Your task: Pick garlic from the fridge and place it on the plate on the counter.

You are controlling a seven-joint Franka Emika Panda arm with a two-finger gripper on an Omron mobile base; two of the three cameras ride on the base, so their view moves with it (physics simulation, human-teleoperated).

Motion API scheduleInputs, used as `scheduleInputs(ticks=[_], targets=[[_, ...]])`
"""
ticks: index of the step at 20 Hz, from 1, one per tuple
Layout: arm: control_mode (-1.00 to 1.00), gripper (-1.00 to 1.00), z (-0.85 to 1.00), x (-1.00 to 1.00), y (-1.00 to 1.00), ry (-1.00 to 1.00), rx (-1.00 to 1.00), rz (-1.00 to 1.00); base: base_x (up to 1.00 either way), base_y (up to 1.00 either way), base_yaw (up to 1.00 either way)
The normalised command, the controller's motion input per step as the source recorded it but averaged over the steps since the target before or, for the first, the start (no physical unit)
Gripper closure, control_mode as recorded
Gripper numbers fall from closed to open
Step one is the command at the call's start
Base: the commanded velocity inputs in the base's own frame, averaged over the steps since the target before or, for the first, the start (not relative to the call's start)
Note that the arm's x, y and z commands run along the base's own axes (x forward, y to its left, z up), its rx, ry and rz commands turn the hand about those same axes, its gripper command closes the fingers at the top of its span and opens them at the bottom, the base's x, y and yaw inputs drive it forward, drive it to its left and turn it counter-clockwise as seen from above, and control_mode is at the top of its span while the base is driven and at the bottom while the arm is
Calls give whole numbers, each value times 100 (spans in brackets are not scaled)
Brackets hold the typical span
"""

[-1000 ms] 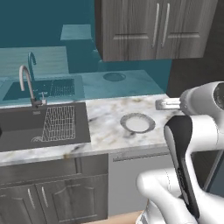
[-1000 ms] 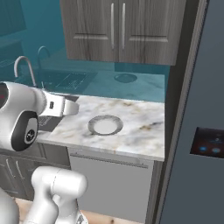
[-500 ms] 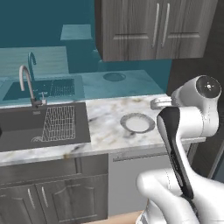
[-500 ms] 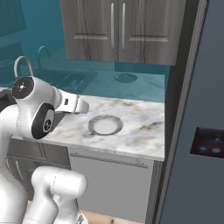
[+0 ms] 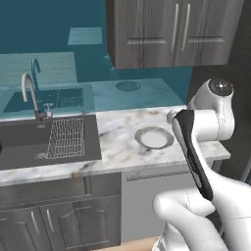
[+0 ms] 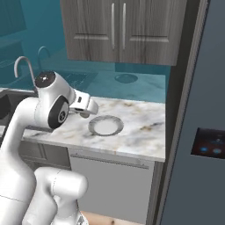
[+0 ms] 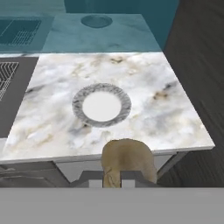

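Note:
In the hand view an olive-brown garlic (image 7: 128,161) sits low in the picture, held in my gripper (image 7: 114,176), which is shut on it. The plate (image 7: 101,105), white with a grey rim, lies on the marble counter (image 7: 157,103) ahead of the garlic and apart from it. From the right base view my gripper (image 6: 85,113) hangs just left of the plate (image 6: 105,125), above the counter (image 6: 140,129). The fridge (image 6: 200,110) stands closed on the right, its dark panel (image 6: 210,143) lit blue. From the left base view my arm stands right of the plate (image 5: 153,137).
A dark sink (image 5: 46,139) with a wire rack (image 5: 66,137) and faucet (image 5: 32,93) lies left of the plate. Dark wood cabinets (image 5: 171,29) hang above the counter. A flat teal oval disc (image 7: 96,20) shows on the back wall.
The arm has swung and its upper joints have turned. The hand with the garlic has moved right, closer to the plate. The plate has not moved.

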Motion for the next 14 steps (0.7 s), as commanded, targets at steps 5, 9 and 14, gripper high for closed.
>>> scheduleInputs(ticks=[5, 9, 14], targets=[[-100, 100, -43, 35, -4, -1, 0, 0, 0, 0, 0], [-100, 100, -39, 50, 0, -4, 0, 0, 0, 0, 0], [-100, 100, -16, 74, 0, 1, 0, 0, 0, 0, 0]])
